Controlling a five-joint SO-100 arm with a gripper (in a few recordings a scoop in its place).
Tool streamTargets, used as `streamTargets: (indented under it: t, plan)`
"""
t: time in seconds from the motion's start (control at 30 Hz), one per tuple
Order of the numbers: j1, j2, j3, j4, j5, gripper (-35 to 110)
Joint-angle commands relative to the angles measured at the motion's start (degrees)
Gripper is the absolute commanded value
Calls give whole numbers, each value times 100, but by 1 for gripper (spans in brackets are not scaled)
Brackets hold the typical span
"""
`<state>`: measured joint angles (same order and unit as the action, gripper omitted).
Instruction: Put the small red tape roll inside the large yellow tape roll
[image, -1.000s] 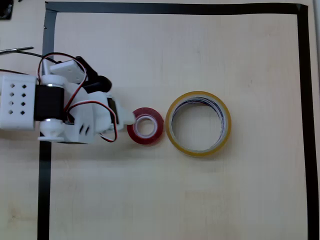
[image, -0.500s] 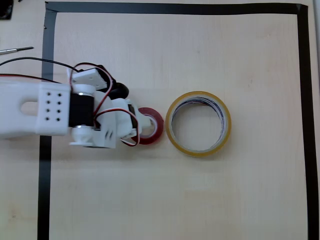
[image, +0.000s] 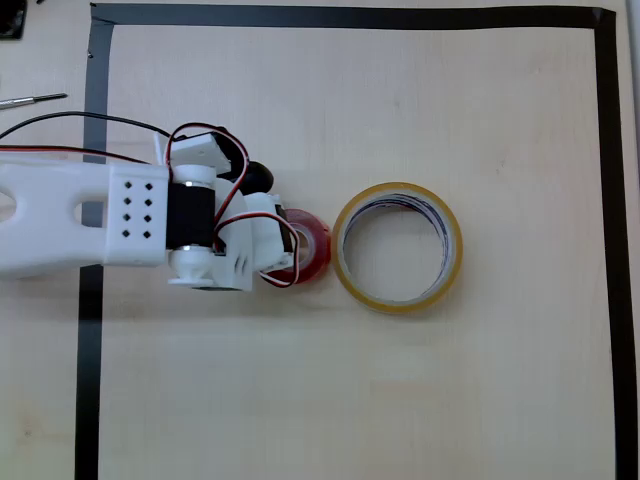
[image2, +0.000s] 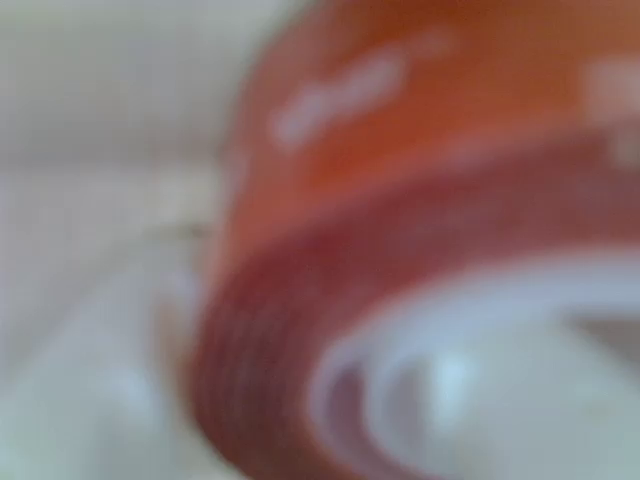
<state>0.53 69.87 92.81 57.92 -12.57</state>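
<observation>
1. Two tape rolls lie flat on the table (image: 300, 400): the small red tape roll (image: 312, 250) sits just left of the large yellow tape roll (image: 397, 247) in the overhead view, touching it or nearly so.
2. By its look, the red roll is light, stiff and glossy, so it may slide on smooth wood or slip in a loose pinch. The sound hold is across its wall, one finger inside the white core and one outside.
3. Overhead, the gripper (image: 285, 245) covers the red roll's left half; the wrist view shows the red roll (image2: 420, 250) very close and blurred. The jaws are closed on the wall.
4. The yellow roll is thin-walled with a wide hole, ample for the red one, yet probably light enough to shift if knocked.
5. The table is pale, flat wood, bounded by a black tape border (image: 350, 16) running above, left and right of the yellow roll. A thin metal tool (image: 30, 99) lies outside it, far left.
</observation>
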Motion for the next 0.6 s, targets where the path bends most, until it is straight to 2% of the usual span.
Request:
streamTargets:
  t: [0.0, 0.13, 0.23, 0.4, 0.57]
  plan:
    - [202, 888, -439, 457, 132, 0]
    - [176, 1705, -1345, 1591, 299, 0]
    - [44, 1617, -2777, 2531, 404, 0]
    - [-53, 246, -5563, 3533, 439, 0]
    - [-105, -1257, -7225, 3771, 422, 0]
